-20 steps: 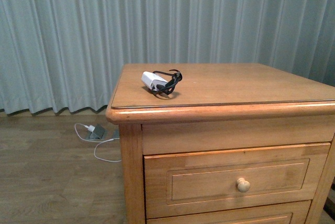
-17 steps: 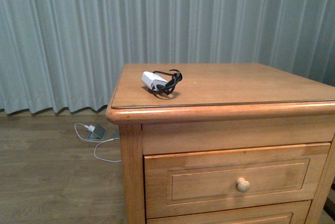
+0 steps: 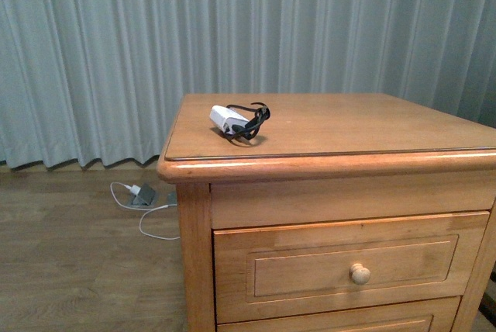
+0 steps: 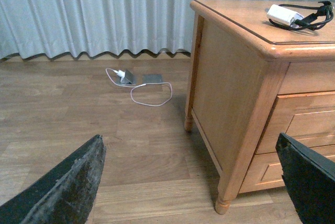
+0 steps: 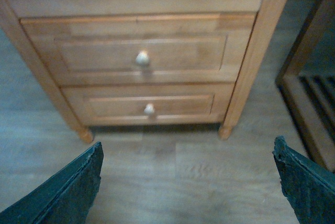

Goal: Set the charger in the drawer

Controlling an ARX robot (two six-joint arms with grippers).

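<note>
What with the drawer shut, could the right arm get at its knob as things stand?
Probably yes: in the right wrist view the upper drawer shows its round knob facing the open right gripper, with only bare floor between and nothing blocking.

upper drawer [image 5: 94,56] closed (pale knob [image 5: 142,57]), gripper [image 5: 188,144] spread

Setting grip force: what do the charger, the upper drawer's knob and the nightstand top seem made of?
Charger: smooth white hard plastic, probably; cable matte black, likely rubbery. Knob: pale turned wood, slight sheen. Nightstand top: honey-coloured wood, grain visible, glossy varnish judging by highlights along its front edge.
</note>
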